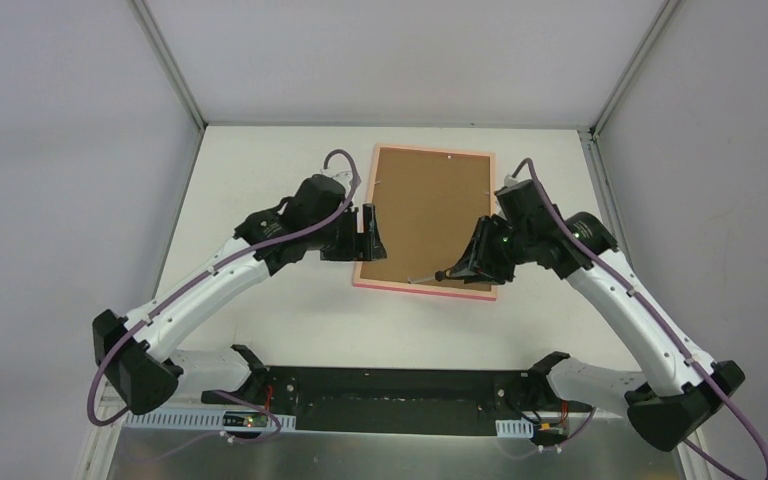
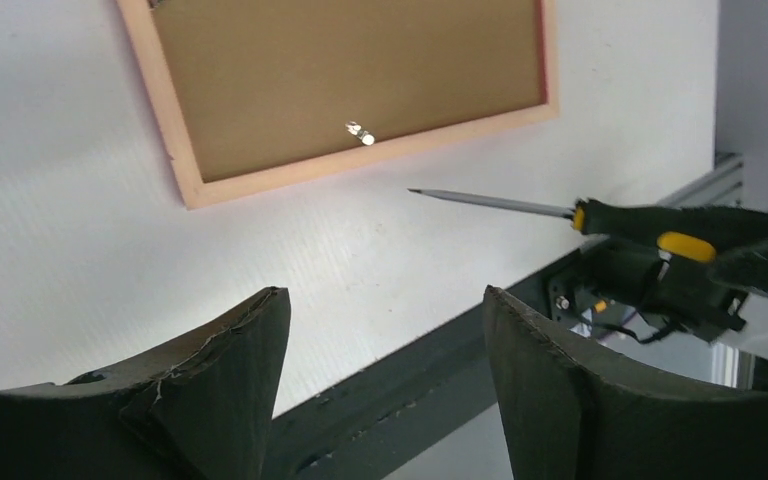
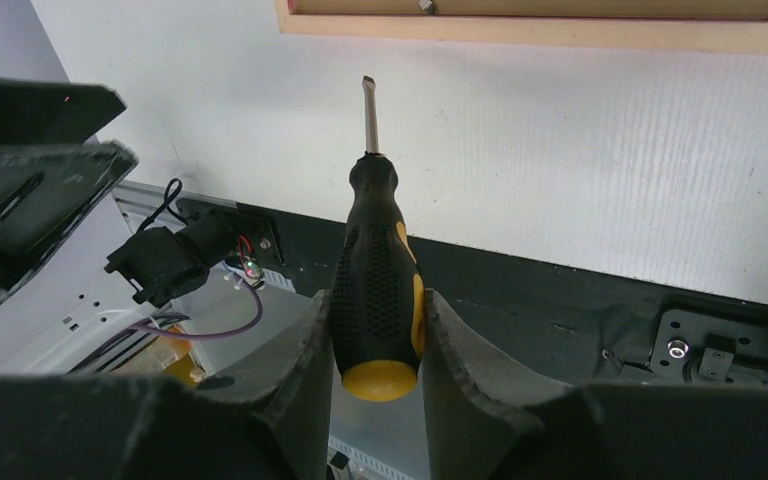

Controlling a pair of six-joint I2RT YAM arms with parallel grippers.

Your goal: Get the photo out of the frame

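Right pincer, clamped on a screwdriver, points its tip at the near edge of the frame. Left pincer, apart, sits by its left edge.

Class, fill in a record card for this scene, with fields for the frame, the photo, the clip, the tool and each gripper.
frame: pink, lying back up on the white table, brown backing board on top
photo: not visible
clip: small metal tab by the board's near edge
tool: black-and-yellow screwdriver, tip aimed at the frame's near edge, not touching it
right gripper: shut on the screwdriver handle
left gripper: open, empty, beside the frame's left edge
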